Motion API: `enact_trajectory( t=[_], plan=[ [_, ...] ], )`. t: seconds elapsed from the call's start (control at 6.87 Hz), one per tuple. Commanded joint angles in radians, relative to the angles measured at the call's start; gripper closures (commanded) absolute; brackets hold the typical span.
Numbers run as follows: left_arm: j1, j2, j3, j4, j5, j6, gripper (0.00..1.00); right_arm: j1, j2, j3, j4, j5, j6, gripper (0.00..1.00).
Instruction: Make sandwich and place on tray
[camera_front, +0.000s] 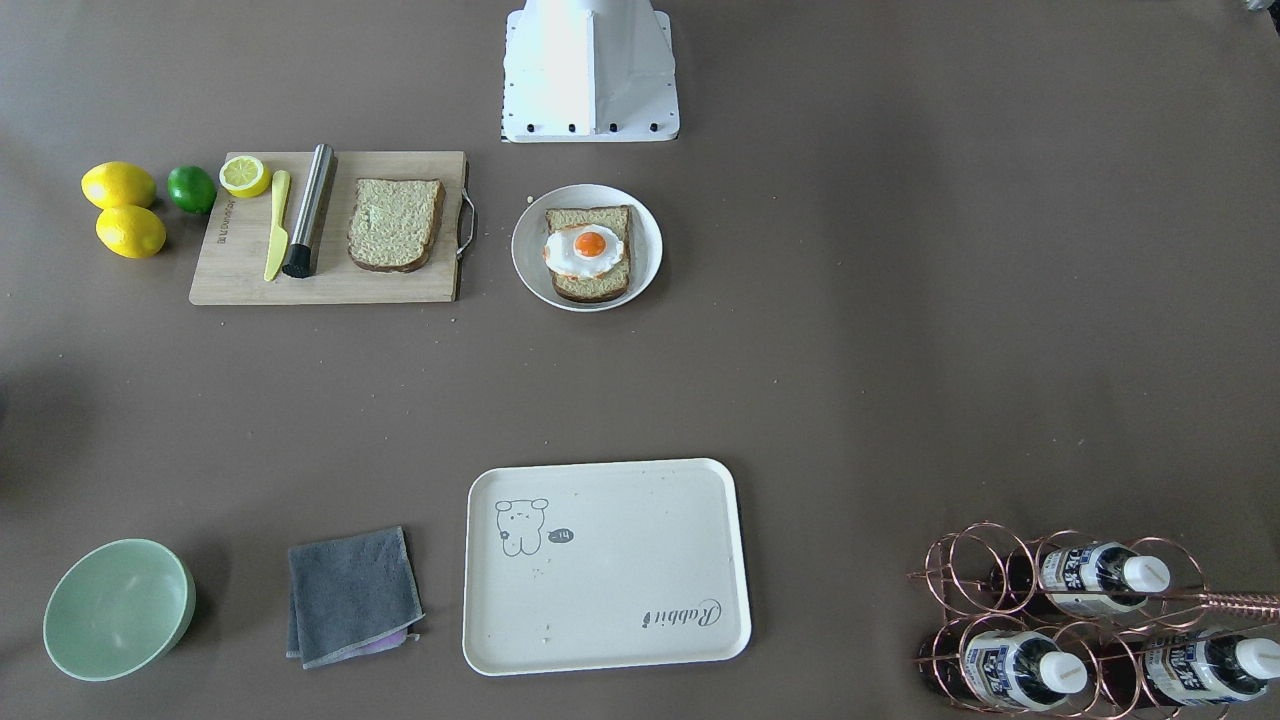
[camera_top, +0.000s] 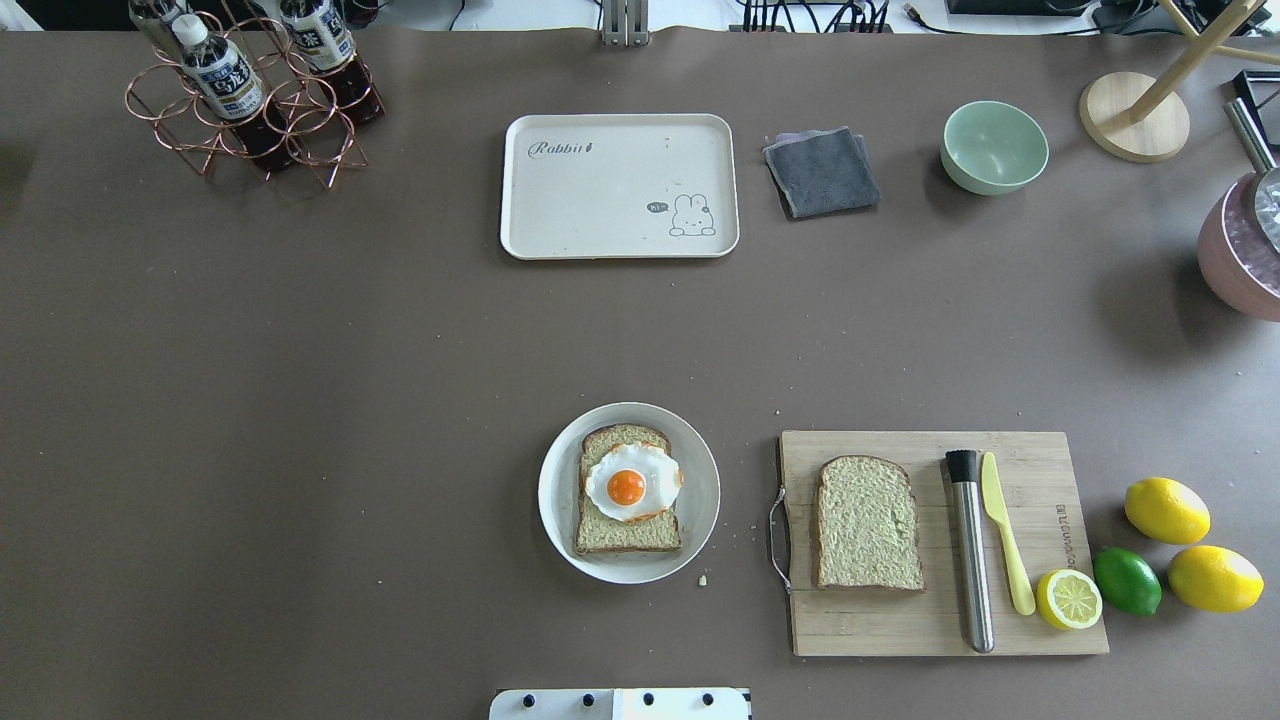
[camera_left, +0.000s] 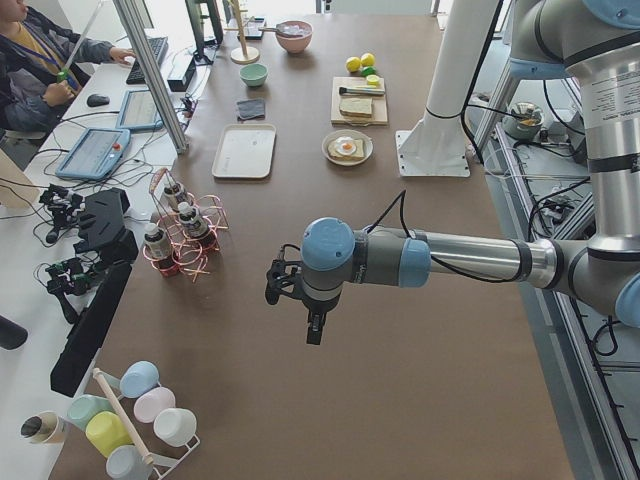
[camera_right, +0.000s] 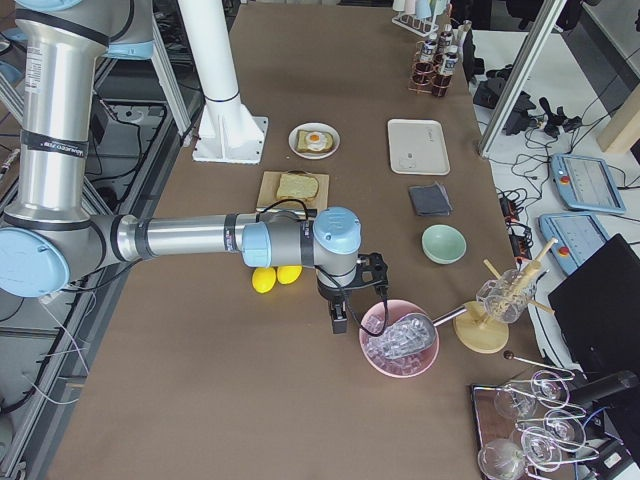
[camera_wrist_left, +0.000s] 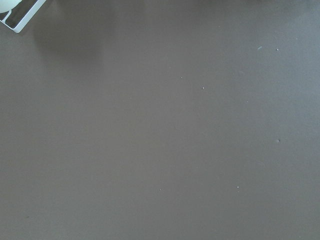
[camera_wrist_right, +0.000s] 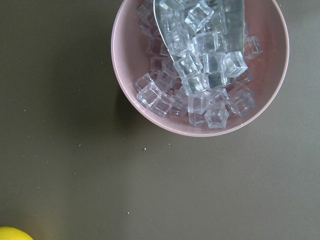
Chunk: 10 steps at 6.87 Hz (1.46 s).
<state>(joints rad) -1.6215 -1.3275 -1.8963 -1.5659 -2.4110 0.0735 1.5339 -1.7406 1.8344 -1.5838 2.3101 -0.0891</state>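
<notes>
Overhead exterior | egg (camera_top: 628, 484) on slice (camera_top: 626, 537) on plate (camera_top: 556, 500) | second slice (camera_top: 866, 523) on board (camera_top: 900, 622) | left gripper (camera_left: 313, 330), right gripper (camera_right: 340, 322): cannot tell jaws

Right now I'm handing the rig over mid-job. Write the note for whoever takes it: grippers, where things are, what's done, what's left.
Left gripper: over bare table at the robot's left end, away from the food. I cannot tell if it is open or shut.
Right gripper: beside the ice bowl at the right end. Again I cannot tell.
Bottom slice lies on the plate with the egg on top.
Top slice lies on the board.
Tray holds no food.
Done: egg on bread.
Left: put top slice on egg, then move sandwich to tray.
</notes>
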Motion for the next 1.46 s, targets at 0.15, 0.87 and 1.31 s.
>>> enact_trajectory(
  t=[0.15, 0.87, 1.31],
  plan=[
    [0.0, -0.003, -0.006, 0.0, 0.003, 0.0, 0.03, 0.0, 0.004, 0.0, 0.001, -0.006, -0.001, 0.0],
    [-0.006, 0.011, -0.013, -0.032, 0.006, 0.0, 0.03, 0.0, 0.001, -0.001, 0.001, -0.005, -0.005, 0.0],
    [-0.006, 0.013, -0.007, -0.065, 0.0, 0.006, 0.03, -0.047, 0.018, 0.005, 0.002, 0.032, 0.038, 0.0]
  ],
)
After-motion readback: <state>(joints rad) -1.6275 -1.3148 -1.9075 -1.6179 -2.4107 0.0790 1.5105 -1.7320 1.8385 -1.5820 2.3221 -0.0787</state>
